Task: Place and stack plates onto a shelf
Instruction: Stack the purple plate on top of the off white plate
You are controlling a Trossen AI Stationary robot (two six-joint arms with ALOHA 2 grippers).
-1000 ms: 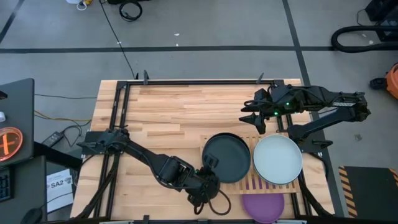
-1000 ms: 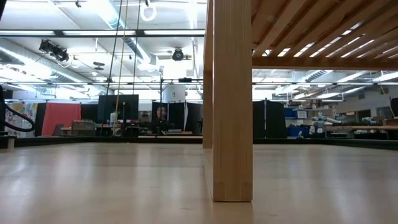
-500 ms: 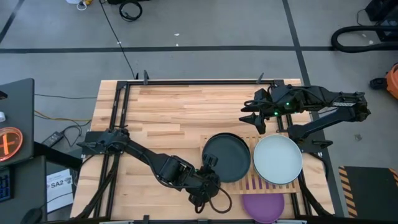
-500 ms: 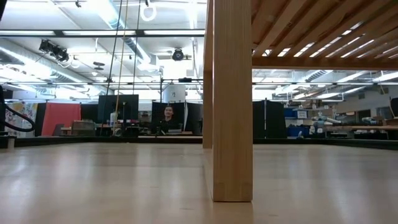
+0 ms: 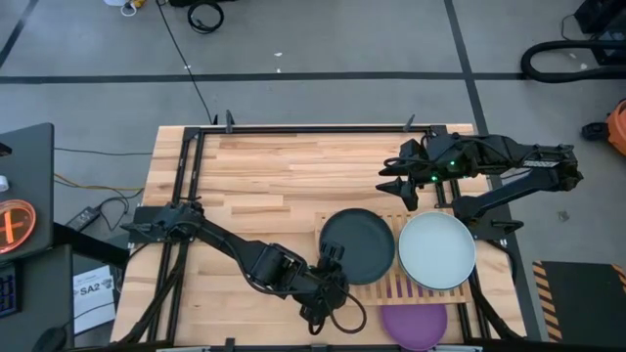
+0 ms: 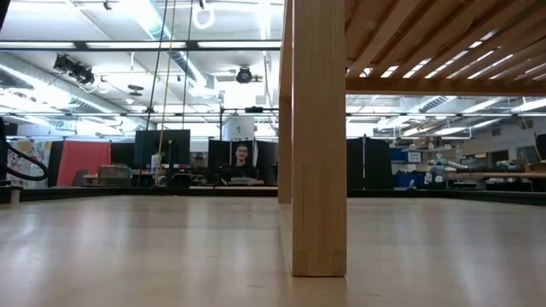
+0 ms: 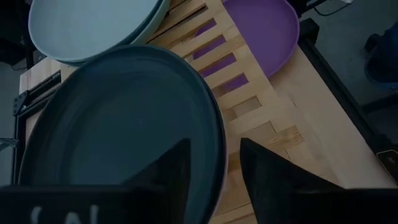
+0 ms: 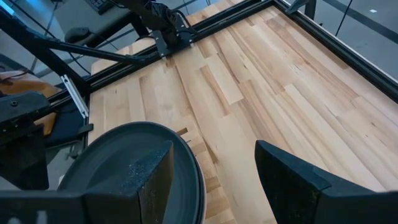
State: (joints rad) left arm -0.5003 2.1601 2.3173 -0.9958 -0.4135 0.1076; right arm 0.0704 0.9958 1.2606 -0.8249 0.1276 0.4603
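A dark teal plate (image 5: pixel 358 244) lies flat on the left half of the slatted wooden shelf (image 5: pixel 389 289). A pale blue-grey plate (image 5: pixel 436 250) lies beside it on the right half. A purple plate (image 5: pixel 413 325) sits on the table below the shelf's near edge and shows through the slats (image 7: pixel 261 25). My left gripper (image 5: pixel 335 258) is open at the dark plate's near-left rim (image 7: pixel 219 163). One finger is over the plate and the other over the slats. My right gripper (image 5: pixel 401 191) hangs open above the table, beyond the shelf's far edge.
Bare butcher-block table top (image 5: pixel 264 176) stretches to the left and far side of the shelf, framed by black rails (image 5: pixel 313 127). The low view shows one shelf leg (image 6: pixel 318 136) and the slats' underside (image 6: pixel 444 43). A person (image 6: pixel 242 160) sits far off in the room.
My left gripper has opened at the dark plate's near-left rim, staying in place. The dark plate stays on the shelf. My right arm has kept still.
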